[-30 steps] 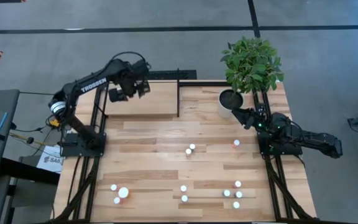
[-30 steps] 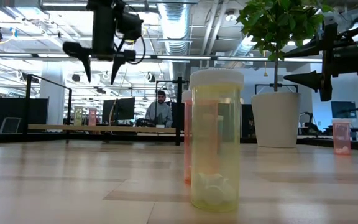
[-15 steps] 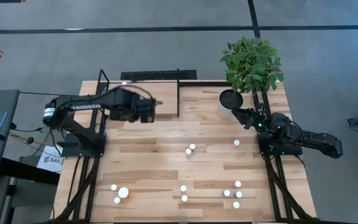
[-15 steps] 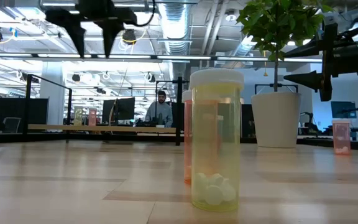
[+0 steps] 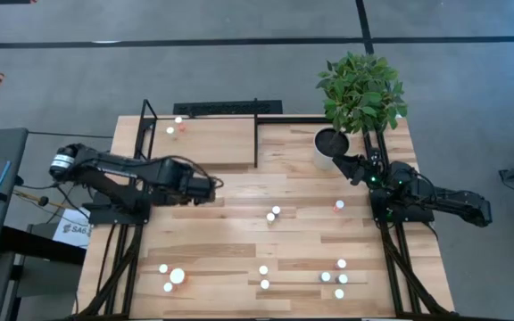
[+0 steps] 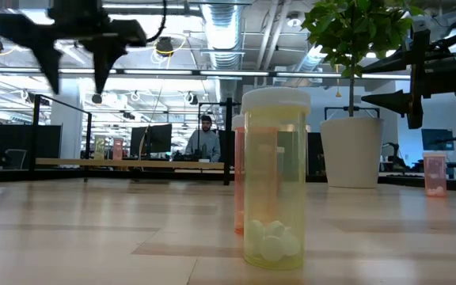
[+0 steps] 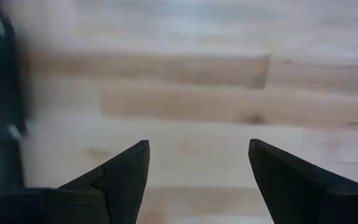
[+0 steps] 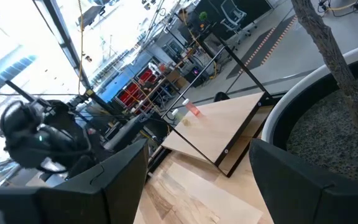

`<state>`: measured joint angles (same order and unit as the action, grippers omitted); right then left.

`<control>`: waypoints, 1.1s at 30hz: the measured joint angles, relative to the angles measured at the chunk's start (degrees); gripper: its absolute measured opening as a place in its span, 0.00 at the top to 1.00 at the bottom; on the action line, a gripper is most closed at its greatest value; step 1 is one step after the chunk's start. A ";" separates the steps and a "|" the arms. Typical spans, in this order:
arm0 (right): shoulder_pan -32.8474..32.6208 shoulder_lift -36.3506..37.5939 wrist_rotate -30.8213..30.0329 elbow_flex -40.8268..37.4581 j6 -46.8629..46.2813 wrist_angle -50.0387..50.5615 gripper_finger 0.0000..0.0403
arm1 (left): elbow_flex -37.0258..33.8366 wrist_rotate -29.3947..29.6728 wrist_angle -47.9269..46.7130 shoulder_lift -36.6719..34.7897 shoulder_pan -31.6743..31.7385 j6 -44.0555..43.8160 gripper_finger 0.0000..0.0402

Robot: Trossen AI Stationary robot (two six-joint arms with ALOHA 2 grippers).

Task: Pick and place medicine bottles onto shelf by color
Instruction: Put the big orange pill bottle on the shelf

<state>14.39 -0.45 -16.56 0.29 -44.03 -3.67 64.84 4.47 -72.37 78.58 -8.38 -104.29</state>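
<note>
Seen from above, the left gripper (image 5: 211, 189) hangs over the tabletop (image 5: 239, 223) just in front of the shelf (image 5: 205, 143), its fingers spread and empty, while the right gripper (image 5: 339, 164) waits beside the plant pot (image 5: 329, 145), fingers wide apart and holding nothing. Two bottles (image 5: 176, 126) stand at the shelf's far left corner, one white-capped, one reddish. More bottles (image 5: 272, 214) dot the tabletop well in front of the shelf: a pair near the middle, a red one (image 5: 338, 205) toward the right arm, and clusters along the near edge, among them a larger white one (image 5: 178, 276). From tabletop height, a yellow bottle (image 6: 275, 188) with pills at its bottom fills the foreground, an orange bottle (image 6: 239, 178) just behind it; the left gripper (image 6: 74, 63) hangs high above, left of the shelf's upright, and the right gripper's finger (image 6: 386, 100) points inward beside the pot (image 6: 351, 153). A pink bottle (image 6: 435, 174) stands right of the pot, and a person (image 6: 203, 139) sits in the room beyond. The left wrist camera shows its parted fingers (image 7: 126, 171) over bare planks. The right wrist camera shows parted fingers (image 8: 114, 168) with the pot (image 8: 328, 149) close by and the shelf (image 8: 216, 127) beyond, carrying its two bottles (image 8: 185, 112).
</note>
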 joint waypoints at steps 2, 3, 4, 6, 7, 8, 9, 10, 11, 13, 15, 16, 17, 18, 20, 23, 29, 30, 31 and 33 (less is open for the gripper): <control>0.00 0.01 0.00 0.00 0.00 0.00 0.25 | -2.63 -2.52 2.48 -0.58 -2.53 -6.36 0.35; 0.00 0.00 0.00 0.01 0.00 0.00 0.25 | -3.67 -3.67 3.05 -0.73 -3.88 -9.74 0.35; 0.00 0.01 0.00 -0.01 0.00 0.01 0.25 | -4.59 -5.04 3.64 -0.76 -5.30 -13.31 0.35; 0.00 0.00 0.00 0.00 0.00 0.00 0.25 | -5.71 -6.16 5.33 -0.67 -8.81 -20.59 0.35; 0.00 0.00 0.00 -0.01 0.00 0.00 0.25 | -5.89 -6.20 6.25 -0.68 -10.88 -24.01 0.35; 0.00 -0.02 0.00 -0.01 0.00 0.01 0.25 | -5.91 -5.67 7.04 -0.69 -13.12 -27.50 0.35; 0.00 0.00 0.00 0.01 0.00 -0.01 0.25 | -5.91 -4.57 7.72 -0.69 -15.39 -30.90 0.35; 0.00 0.00 0.00 0.01 0.00 -0.02 0.25 | -5.91 -3.11 8.21 -0.69 -17.69 -34.36 0.35; 0.00 -0.01 0.00 0.01 0.00 0.00 0.25 | -5.91 -1.89 8.47 -0.69 -19.89 -37.79 0.35; 0.00 -0.01 0.00 -0.02 0.00 0.01 0.25 | -5.91 -0.33 9.37 -0.69 -23.83 -44.60 0.35; 0.00 0.01 0.00 0.01 0.00 -0.02 0.25 | -5.91 -0.16 10.37 -0.42 -27.22 -50.99 0.35; 0.00 -0.02 0.00 -0.01 0.00 -0.01 0.25 | -5.91 -0.30 11.23 -0.12 -28.54 -53.48 0.35; 0.00 0.00 0.00 0.00 0.00 0.00 0.25 | -5.93 -0.51 12.30 0.19 -29.88 -55.66 0.35; 0.00 -0.02 0.00 -0.01 0.00 -0.02 0.25 | -5.91 -0.63 13.27 0.29 -31.03 -57.34 0.35; 0.00 0.00 0.00 0.00 0.00 0.00 0.25 | -5.93 -1.09 14.94 0.27 -33.02 -59.69 0.35; 0.00 0.01 0.00 -0.02 0.00 0.01 0.25 | -5.91 -3.85 17.10 0.27 -34.66 -61.74 0.35; 0.00 -0.02 0.00 0.01 0.00 -0.02 0.25 | -5.91 -5.88 18.74 0.27 -36.70 -63.40 0.35; 0.00 -0.01 0.00 0.01 0.00 -0.02 0.25 | -5.91 -6.00 18.99 0.27 -36.92 -63.73 0.35; 0.00 -0.02 0.00 -0.01 0.00 -0.02 0.25 | -5.91 -6.03 19.02 0.29 -37.14 -64.34 0.34; 0.00 -0.02 0.00 0.01 0.00 -0.02 0.25 | -5.88 -6.21 19.65 1.07 -37.42 -65.58 0.33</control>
<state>14.39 -0.47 -16.56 0.29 -44.03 -3.68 58.96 -1.74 -52.72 79.65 -45.80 -169.87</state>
